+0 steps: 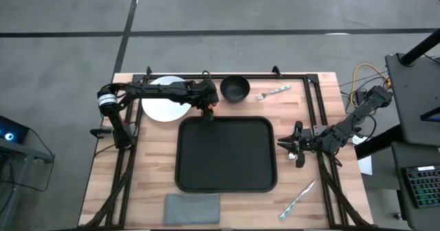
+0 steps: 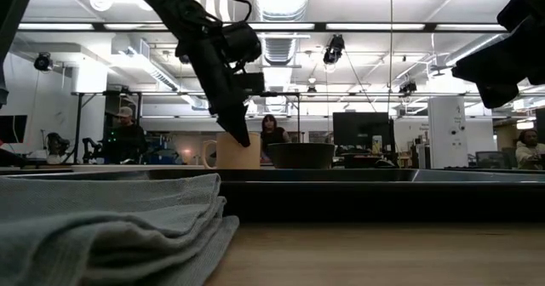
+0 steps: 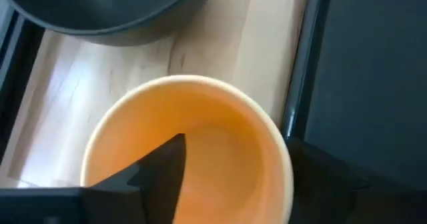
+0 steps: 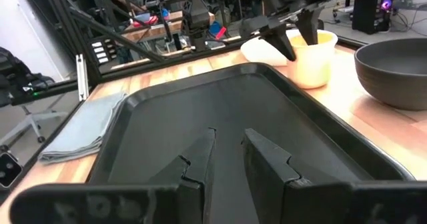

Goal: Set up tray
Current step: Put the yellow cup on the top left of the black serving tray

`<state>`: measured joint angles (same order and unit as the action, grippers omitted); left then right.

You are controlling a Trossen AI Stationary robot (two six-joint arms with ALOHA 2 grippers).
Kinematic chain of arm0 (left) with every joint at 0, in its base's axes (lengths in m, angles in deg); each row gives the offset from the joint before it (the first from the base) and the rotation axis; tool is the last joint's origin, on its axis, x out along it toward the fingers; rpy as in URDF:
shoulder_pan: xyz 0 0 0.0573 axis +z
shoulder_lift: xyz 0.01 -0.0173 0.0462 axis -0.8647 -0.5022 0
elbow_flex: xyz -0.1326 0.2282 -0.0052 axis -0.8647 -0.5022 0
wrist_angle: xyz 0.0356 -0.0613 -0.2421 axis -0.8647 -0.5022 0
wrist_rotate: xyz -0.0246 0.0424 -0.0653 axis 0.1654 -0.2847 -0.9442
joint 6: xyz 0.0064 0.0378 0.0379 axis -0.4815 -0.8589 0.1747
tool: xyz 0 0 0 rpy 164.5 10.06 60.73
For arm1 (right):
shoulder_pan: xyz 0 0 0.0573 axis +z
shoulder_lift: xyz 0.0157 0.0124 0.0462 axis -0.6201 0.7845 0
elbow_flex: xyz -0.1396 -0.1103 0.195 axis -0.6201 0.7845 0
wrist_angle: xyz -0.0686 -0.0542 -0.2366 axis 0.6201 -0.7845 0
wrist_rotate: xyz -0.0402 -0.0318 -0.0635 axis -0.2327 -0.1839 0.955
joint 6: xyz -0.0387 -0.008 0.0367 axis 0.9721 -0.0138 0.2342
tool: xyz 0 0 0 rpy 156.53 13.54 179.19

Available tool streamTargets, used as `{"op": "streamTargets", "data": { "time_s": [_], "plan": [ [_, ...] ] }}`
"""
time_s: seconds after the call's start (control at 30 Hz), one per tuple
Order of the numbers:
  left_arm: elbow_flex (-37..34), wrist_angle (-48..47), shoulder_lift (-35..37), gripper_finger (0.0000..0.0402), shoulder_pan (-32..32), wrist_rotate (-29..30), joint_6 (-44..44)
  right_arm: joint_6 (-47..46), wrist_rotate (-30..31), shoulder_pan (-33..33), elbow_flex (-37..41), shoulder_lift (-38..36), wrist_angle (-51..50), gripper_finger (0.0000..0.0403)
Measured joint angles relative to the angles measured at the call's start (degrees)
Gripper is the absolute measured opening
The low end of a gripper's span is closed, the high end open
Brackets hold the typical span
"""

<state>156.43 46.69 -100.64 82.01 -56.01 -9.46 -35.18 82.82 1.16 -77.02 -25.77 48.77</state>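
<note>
The black tray (image 1: 227, 154) lies in the middle of the table. A cream cup with an orange inside (image 3: 200, 137) stands on the table just past the tray's far left corner, also seen from across the tray (image 4: 317, 57). My left gripper (image 1: 207, 108) reaches over the white plate and is open above the cup, one finger (image 3: 167, 174) inside it and the other outside its wall. My right gripper (image 4: 228, 134) hovers, slightly open, at the tray's right rim (image 1: 275, 148), pointing toward the table's left. My left gripper comes from above, pointing down, astride the cup's rim (image 3: 283, 151) on the side facing the tray. The inner finger stands near the middle of the cup's hollow. I cannot tell whether either finger touches the wall. The cup stands upright on the table.
A white plate (image 1: 161, 100) lies under the left arm, with a black bowl (image 1: 235, 88) and a fork (image 1: 273, 91) along the far edge. A knife (image 1: 297, 200) lies near the tray's near right corner, and a folded grey cloth (image 1: 192, 208) at the near edge.
</note>
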Motion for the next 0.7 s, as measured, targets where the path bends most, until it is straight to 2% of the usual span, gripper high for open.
{"op": "streamTargets", "data": {
  "time_s": [0.27, 0.4, 0.57, 0.7],
  "plan": [
    [1.5, -1.14, 0.0, 0.0023, -0.02, 0.04, 0.08, 0.23, 0.0, 0.0, 0.0, 0.0, 0.06, 0.0068],
    [3.98, -2.21, 0.0, 0.0005, -0.13, 0.49, 0.27, 0.17, 0.0, 0.0, 0.0, 0.01, 0.06, 0.0068],
    [9.37, -9.87, 0.0, 0.0002, -2.1, 5.63, 3.39, 0.2, 0.02, -0.02, 0.0, 0.0, -0.01, 0.0068],
    [14.63, -17.1, 0.0, 0.0001, -4.95, 11.0, 11.82, 0.2, 0.02, 0.0, 0.0, 0.02, -0.09, 0.0068]
  ]
}}
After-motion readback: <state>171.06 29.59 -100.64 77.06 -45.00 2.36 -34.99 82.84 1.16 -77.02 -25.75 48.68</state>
